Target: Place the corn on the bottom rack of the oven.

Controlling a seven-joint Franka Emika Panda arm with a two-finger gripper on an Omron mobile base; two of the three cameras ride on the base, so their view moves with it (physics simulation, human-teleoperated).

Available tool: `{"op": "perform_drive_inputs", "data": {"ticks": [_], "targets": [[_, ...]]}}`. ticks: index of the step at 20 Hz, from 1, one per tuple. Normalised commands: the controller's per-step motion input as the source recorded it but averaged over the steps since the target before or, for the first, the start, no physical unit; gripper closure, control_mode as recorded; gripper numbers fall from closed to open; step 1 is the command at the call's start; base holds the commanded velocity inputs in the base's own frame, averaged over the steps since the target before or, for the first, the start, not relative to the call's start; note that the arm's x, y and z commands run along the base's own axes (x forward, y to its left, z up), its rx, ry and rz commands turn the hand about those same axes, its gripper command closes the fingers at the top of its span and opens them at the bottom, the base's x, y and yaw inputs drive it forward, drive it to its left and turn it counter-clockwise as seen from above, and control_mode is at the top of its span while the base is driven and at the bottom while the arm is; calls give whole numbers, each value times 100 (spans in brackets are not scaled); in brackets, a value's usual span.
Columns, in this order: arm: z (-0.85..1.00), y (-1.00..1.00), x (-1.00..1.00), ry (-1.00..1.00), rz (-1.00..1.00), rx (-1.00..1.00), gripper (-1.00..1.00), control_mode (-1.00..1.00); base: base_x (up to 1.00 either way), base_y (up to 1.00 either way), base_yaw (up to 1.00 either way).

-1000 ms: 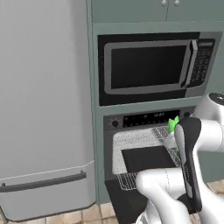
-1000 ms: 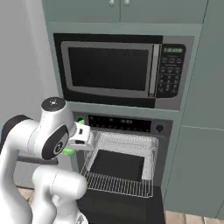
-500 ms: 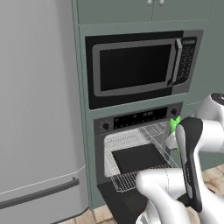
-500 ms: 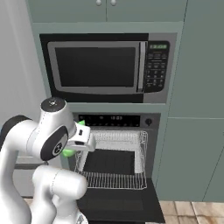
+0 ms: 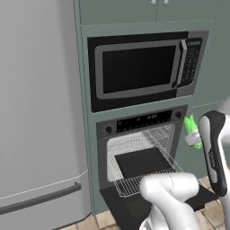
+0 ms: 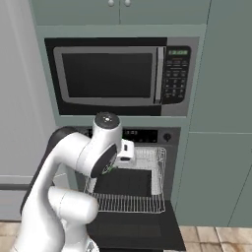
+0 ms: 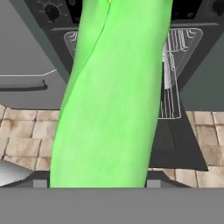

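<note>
Corn [image 7: 111, 96] (green husk) seemingly clamped in the gripper [image 5: 194, 138], before the oven [image 5: 139, 152].

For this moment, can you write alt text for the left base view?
A white robot arm holds the bright green corn in its tool, beside the right edge of the open oven. Its bottom rack sticks out over the lowered door, with a black tray above it. A microwave sits above, a grey fridge to the left.
</note>
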Motion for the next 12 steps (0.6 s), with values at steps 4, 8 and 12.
{"op": "perform_drive_inputs", "data": {"ticks": [4, 8, 12], "targets": [[-57, -86, 74, 1, 23, 13, 100, -100, 0, 0, 0], [-95, -77, 93, 0, 18, 18, 100, -100, 0, 0, 0], [-99, -52, 92, 0, 12, 6, 100, -100, 0, 0, 0]]}}
